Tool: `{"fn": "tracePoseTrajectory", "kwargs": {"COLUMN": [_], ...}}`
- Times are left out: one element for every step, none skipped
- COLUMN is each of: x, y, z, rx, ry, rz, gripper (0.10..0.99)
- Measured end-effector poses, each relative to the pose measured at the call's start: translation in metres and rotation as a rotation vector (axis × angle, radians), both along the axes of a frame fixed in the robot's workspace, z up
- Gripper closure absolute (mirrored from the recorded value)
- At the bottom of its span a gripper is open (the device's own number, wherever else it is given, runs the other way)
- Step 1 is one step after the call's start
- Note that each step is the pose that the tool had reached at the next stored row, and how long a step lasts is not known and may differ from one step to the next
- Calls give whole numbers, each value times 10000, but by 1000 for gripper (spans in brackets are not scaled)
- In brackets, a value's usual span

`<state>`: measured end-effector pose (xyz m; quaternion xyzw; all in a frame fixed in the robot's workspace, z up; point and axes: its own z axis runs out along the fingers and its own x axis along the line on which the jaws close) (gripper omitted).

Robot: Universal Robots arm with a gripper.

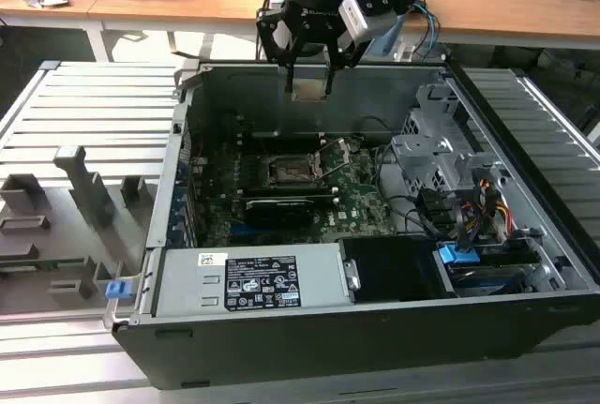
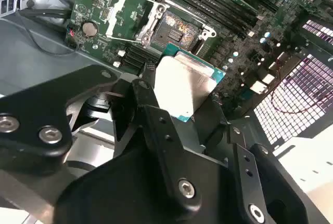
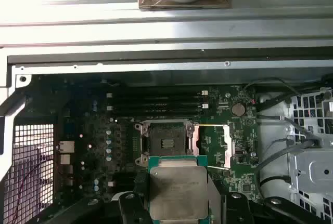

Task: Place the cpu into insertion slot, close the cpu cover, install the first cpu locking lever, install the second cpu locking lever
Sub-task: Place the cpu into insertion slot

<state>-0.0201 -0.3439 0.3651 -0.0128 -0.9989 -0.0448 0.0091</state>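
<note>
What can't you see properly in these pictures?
- The cpu underside: faces away in both wrist views.
- One cpu edge: cut off by the first wrist view's border.
- The slot contacts: too small in the exterior view.
- Part of the board: hidden behind the gripper in the second wrist view.

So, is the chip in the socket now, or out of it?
Out. The gripper holds the chip in the air above the board, and the socket below shows bare, with nothing seated in it.
</note>
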Motion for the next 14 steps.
{"fn": "tracePoseTrajectory", "kwargs": {"x": [1, 0, 0, 0, -1, -6, -16, -20, -24, -32, -37, -47, -49, -49], "y": [0, 0, 0, 0, 0, 0, 0, 0, 0, 0, 0, 0, 0, 0], "z": [0, 0, -1, -1, -5, -8, -10, -12, -16, -22, -30, -59, -111, -143], "rx": [-1, 0, -1, -1, 0, 0, -1, 0, 1, 1, 0, -11, -12, -27], "ry": [0, 0, 0, 1, 1, 0, 1, 0, -1, -1, 0, 0, 0, -6], "rz": [-187, -536, -655, -767, -825, -859, -890, -911, -918, -921, -928, -1001, -1353, -1514], "gripper": [549, 549, 549, 549, 549, 549, 549, 549, 549, 549, 549, 549, 549, 549]}}
